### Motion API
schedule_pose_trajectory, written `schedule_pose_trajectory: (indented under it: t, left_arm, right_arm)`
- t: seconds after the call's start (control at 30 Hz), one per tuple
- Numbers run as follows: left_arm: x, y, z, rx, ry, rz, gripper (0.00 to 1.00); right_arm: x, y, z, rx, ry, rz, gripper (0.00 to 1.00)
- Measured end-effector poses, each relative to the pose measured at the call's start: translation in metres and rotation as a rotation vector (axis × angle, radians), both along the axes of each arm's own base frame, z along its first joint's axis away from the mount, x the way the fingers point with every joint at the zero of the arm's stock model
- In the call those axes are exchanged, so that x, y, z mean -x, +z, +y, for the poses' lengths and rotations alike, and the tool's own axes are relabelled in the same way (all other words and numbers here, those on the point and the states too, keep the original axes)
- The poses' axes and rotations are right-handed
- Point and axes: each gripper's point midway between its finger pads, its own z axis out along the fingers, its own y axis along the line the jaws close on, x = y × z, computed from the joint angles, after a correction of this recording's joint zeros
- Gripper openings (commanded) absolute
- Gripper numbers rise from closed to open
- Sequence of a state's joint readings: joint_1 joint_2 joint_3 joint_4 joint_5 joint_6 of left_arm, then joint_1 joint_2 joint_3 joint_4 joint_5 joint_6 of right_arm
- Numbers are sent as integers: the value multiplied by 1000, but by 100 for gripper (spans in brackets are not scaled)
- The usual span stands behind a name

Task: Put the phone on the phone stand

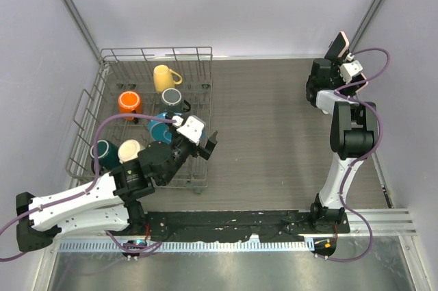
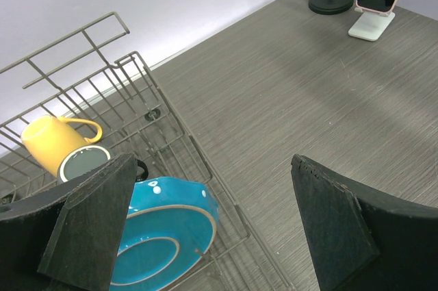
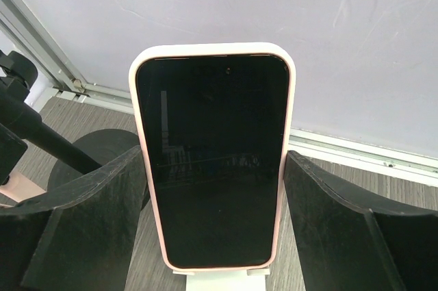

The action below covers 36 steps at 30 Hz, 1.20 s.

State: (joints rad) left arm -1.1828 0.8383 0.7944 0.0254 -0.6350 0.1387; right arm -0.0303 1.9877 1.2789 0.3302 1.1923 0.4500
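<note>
The phone [image 3: 213,161], dark screen in a pink case, stands upright with its lower edge on a small white stand [image 3: 219,281]. My right gripper [image 3: 214,157] has a finger against each long side of it, shut on the phone. The black phone stand [image 3: 102,147], with a round disc base and a thin post, is just to the left and holds another phone. In the top view the phone [image 1: 337,46] is at the far right corner. The left wrist view shows the black stand [image 2: 330,2] beside the white stand [image 2: 371,25]. My left gripper [image 2: 212,188] is open and empty over the rack's edge.
A wire dish rack [image 1: 156,51] at the left holds a yellow mug [image 1: 164,77], an orange mug [image 1: 129,103], a blue bowl [image 2: 157,229] and other cups. The right wall is close behind the phone. The left arm [image 1: 102,195] lies by the rack.
</note>
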Motion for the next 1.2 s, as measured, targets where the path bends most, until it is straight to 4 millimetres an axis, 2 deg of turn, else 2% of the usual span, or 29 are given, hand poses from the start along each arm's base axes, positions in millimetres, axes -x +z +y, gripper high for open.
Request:
schedule_pose_trajectory:
  t: [0.1,0.63,0.93,1.2]
  left_arm:
    - [0,0,0,0,0,0,99]
    - [0,1,1,4,0,-1,99]
    - [1,3,2,14,-1,-3,99]
    - [1,3,2,14,-2,-2,99]
  right_arm:
    - [0,-1,0,-4,1,1,82]
    - [-14,8,12,-22,174,59,84]
    - [-14,8,11,-41,194,58,85]
    - [-5,-2,2,-64,175,82,85]
